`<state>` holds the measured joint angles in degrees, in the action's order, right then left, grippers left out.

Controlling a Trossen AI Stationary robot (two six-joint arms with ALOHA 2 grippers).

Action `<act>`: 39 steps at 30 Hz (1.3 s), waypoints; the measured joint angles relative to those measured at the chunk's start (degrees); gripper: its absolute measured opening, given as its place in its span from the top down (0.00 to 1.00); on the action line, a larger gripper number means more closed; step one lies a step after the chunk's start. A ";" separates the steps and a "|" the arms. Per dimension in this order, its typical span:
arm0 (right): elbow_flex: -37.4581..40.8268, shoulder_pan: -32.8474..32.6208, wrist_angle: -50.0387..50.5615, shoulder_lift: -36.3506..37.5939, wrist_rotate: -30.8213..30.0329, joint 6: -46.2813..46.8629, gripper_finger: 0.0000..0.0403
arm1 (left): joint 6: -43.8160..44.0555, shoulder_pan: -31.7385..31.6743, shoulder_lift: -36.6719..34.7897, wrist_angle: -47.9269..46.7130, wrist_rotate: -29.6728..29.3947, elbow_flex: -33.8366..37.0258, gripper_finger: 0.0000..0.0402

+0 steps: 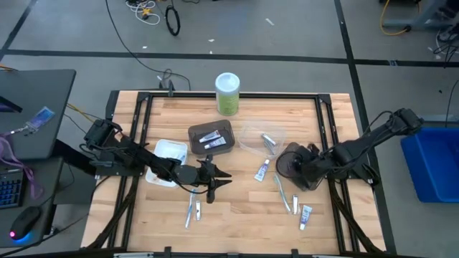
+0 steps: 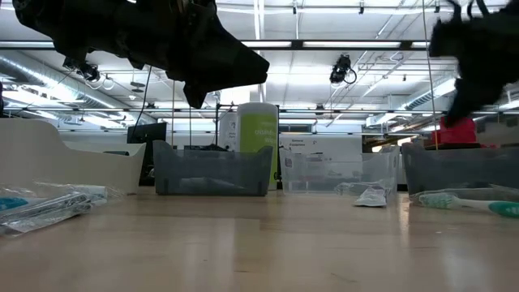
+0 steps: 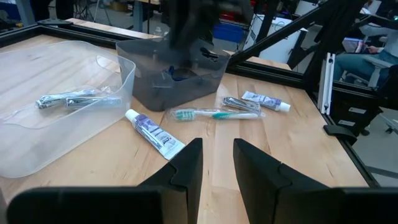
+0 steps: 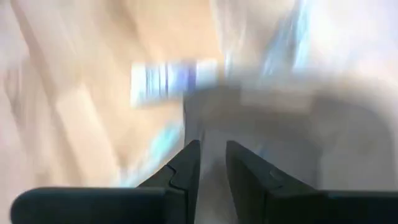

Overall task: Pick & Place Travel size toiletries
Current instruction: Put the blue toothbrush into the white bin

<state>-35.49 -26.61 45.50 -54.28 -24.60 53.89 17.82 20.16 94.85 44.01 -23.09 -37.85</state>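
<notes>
Wooden table [image 1: 237, 208] strewn with toiletries [image 1: 262, 170]; both arms' jaws slightly parted, empty.

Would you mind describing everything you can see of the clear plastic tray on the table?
The clear tray is a shallow, see-through plastic dish with rounded corners and low upright walls, standing flat on the wooden table right of the dark tray. In the left wrist view two silvery nail clippers lie inside it on its floor. A white tube with blue marks lies on the wood just outside its wall; whether they touch cannot be told. Neither gripper touches the tray.
</notes>
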 joint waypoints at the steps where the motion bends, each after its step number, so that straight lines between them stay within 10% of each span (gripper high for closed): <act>1: -0.73 0.00 -1.46 0.00 -3.87 -3.60 0.79 | 0.04 0.02 0.00 0.00 0.00 0.00 0.76; 11: -1.64 0.02 -36.97 -0.02 -32.18 -33.49 0.79 | 0.44 0.01 -0.02 -0.02 0.00 0.00 0.76; 26: -1.64 0.02 -46.74 -0.02 -17.92 -36.02 0.79 | 4.66 0.00 -0.04 -5.21 0.49 -0.04 0.76; 39: -1.64 4.93 -49.11 -0.02 -20.67 -34.92 0.78 | -1.11 -0.28 -0.99 -2.14 5.15 -0.62 0.74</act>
<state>-37.12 -21.68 -3.61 -54.30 -45.27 18.97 16.71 19.88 93.85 41.87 -17.94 -38.47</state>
